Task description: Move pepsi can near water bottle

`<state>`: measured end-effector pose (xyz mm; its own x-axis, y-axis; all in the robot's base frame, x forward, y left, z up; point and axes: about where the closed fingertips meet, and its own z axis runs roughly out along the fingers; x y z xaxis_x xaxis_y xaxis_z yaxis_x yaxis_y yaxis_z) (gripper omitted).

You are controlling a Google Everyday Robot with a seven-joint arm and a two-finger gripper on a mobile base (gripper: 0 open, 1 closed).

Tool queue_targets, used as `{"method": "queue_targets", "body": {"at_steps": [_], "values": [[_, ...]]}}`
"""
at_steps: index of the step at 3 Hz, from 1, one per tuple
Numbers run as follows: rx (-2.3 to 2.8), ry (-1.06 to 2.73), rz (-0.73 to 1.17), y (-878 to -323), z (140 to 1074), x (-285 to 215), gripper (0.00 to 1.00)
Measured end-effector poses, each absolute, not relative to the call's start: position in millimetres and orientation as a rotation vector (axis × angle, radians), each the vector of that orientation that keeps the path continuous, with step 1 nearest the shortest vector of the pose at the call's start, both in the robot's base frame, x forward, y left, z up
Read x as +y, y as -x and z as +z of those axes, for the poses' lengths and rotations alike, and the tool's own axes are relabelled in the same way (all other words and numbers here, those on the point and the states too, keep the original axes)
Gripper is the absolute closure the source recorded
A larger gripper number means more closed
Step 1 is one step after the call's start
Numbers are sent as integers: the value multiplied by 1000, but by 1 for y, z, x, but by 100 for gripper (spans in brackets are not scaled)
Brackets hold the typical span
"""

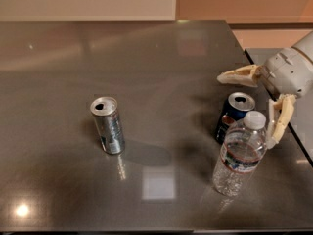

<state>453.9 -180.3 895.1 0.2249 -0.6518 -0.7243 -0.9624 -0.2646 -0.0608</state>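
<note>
At the frame's right, the short dark-blue pepsi can (234,115) stands on the grey counter (161,58), just beside the clear crinkled water bottle (238,158). The white end effector (246,109) straddles the can, spread wide and holding nothing. The can is likely light, stiff and slick, so it is best gripped mid-wall.

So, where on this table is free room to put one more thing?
Free: the patch between the silver can and the pepsi can, and the far half of the table. Crowded: the right edge, where the open claw flanks the pepsi can beside the water bottle.
</note>
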Motion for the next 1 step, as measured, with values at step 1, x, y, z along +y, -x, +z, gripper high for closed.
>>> {"method": "queue_targets", "body": {"at_steps": [1], "values": [[1481, 1996, 804, -454, 895, -180, 0]]}}
